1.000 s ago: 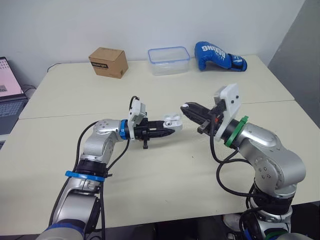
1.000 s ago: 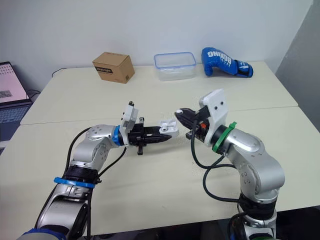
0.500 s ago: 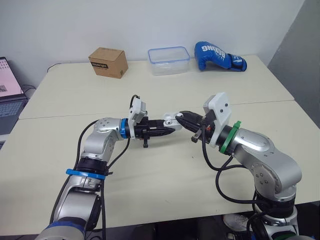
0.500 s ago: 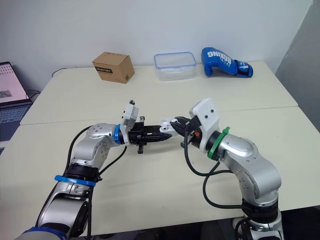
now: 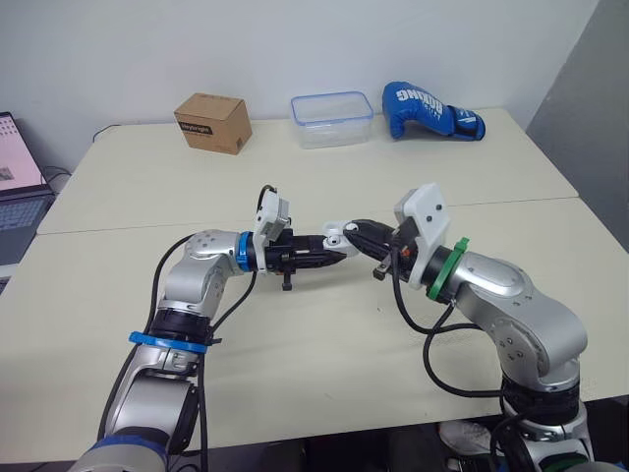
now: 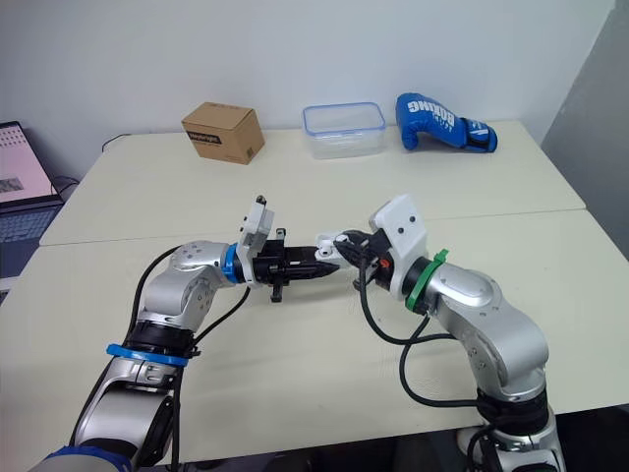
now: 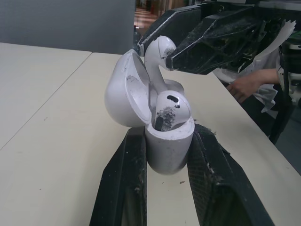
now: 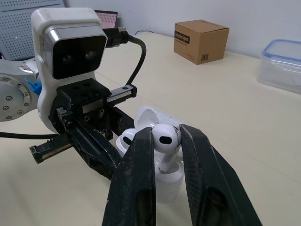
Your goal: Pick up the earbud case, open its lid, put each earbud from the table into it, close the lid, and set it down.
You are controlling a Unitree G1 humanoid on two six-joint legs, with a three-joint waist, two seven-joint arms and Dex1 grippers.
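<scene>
My left gripper [image 7: 165, 155] is shut on the white earbud case [image 7: 167, 147], held above the table with its lid [image 7: 123, 90] swung open. One earbud [image 7: 168, 109] sits in the case. My right gripper [image 8: 165, 141] is shut on the second earbud [image 8: 165, 140], whose stem points down into the case's free slot [image 8: 169, 175]. In the left eye view the two grippers meet over the middle of the table, at the case [image 5: 336, 236].
At the table's far edge stand a cardboard box [image 5: 212, 122], a clear plastic container [image 5: 331, 119] and a blue boxing glove [image 5: 428, 110]. A laptop [image 5: 18, 187] sits off the table to the left. A person's hand [image 7: 244, 85] shows beyond the table in the left wrist view.
My right gripper has moved left with the earbud from a gap away to right over the open case. The left gripper and case have stayed put.
</scene>
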